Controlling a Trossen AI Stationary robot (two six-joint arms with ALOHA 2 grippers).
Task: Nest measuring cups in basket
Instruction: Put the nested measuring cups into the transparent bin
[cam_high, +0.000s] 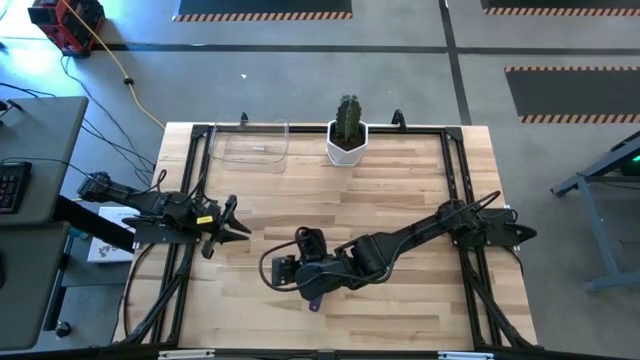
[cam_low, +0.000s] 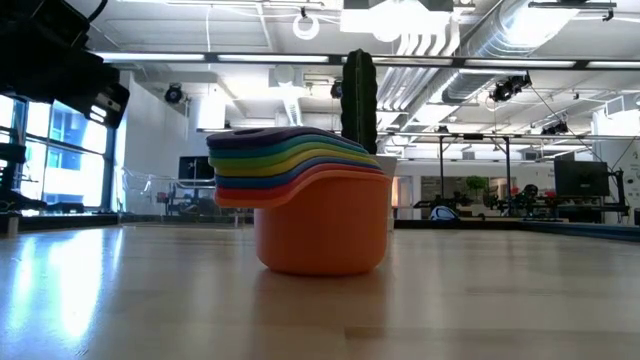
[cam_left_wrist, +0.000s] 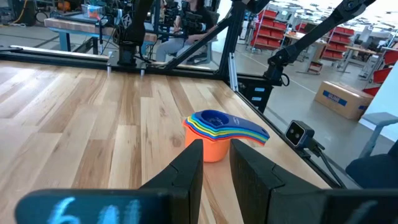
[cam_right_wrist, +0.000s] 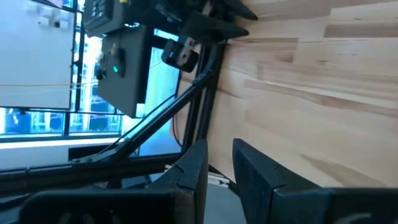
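Right gripper (cam_high: 285, 270) hovers lower centre of high view, fingers a narrow gap apart, holding nothing; nested measuring cups (cam_left_wrist: 217, 134) sit on counter (cam_high: 400, 190), w/ basket (cam_high: 250, 142) upper left, prob. next destination.

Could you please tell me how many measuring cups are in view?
6, counted by their coloured rims: all nested in one stack of plastic measuring cups on the wooden table, orange at the bottom. None are in the clear plastic basket. A smaller one could hide inside.

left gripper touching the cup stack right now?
Apart. The high view shows it: the left gripper hovers at the left side of the table, and bare wood separates it from the nested measuring cups near the middle.
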